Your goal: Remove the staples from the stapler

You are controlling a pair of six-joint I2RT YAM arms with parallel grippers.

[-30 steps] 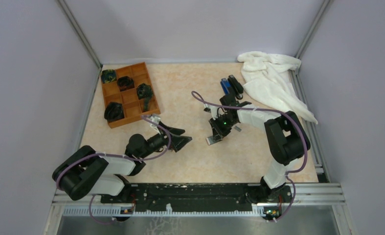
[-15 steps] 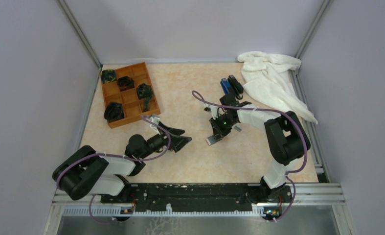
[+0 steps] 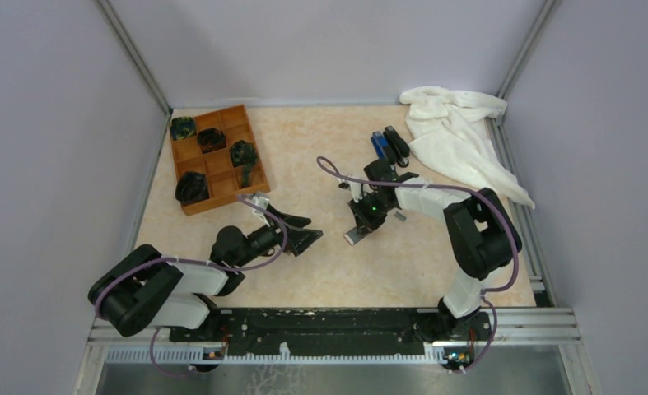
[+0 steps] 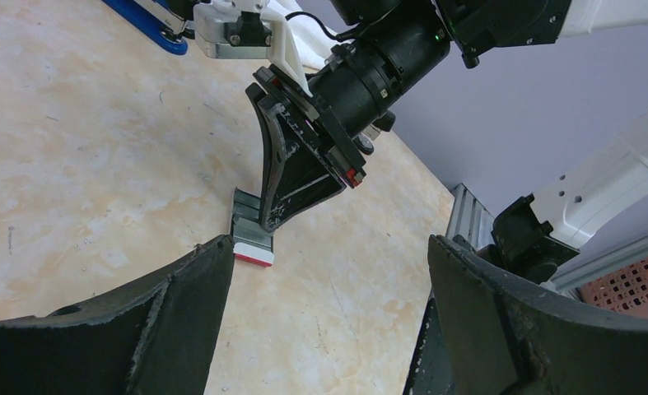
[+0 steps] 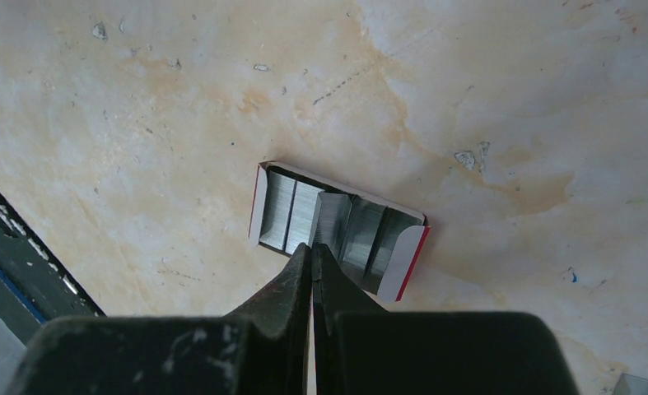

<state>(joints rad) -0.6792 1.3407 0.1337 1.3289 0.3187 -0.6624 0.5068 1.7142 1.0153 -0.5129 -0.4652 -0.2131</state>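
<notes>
No text, label, brand, number or sign can be read in any view. On the small white-and-red box (image 5: 403,263) near the bench's (image 3: 320,271) middle, no print can be made out.

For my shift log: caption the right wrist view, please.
Right pincer, shut, tips at the open staple box lying on the table.

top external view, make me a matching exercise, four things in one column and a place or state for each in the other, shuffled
Column one:
1. right gripper
2. left gripper
3. white cloth
4. orange tray

Column two:
a. far left of the view
b. wide open
c. far right corner
d. shut, tips at the small open box

Pairs: 1-d, 2-b, 3-c, 4-a
</notes>
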